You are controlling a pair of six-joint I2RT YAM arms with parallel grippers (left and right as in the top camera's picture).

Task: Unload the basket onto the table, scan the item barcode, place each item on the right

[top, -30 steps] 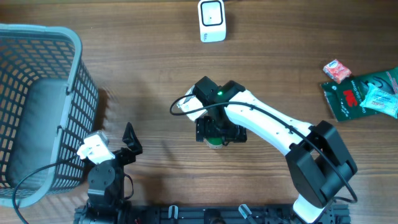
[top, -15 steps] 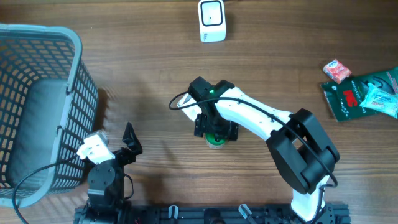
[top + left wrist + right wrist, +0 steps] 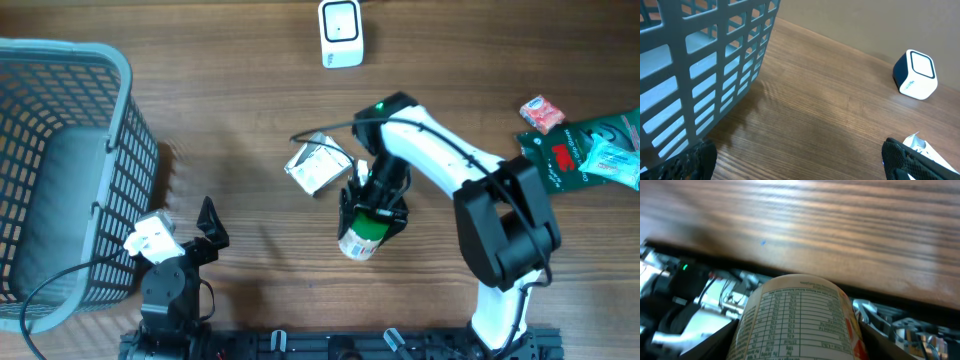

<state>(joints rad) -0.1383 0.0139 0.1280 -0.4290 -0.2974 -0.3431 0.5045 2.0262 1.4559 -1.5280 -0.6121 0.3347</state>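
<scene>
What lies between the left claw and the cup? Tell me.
Only bare table, in the overhead view, between the left claw and the cup; the white packet lies off that line.

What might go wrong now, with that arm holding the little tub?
The round tub hangs tilted in the jaws of the right gripper, so it might slip out. The right wrist view shows only its nutrition table, no barcode, so the code may reach the scanner facing the wrong way. The crumpled packet lies near the path there and may get knocked.
</scene>
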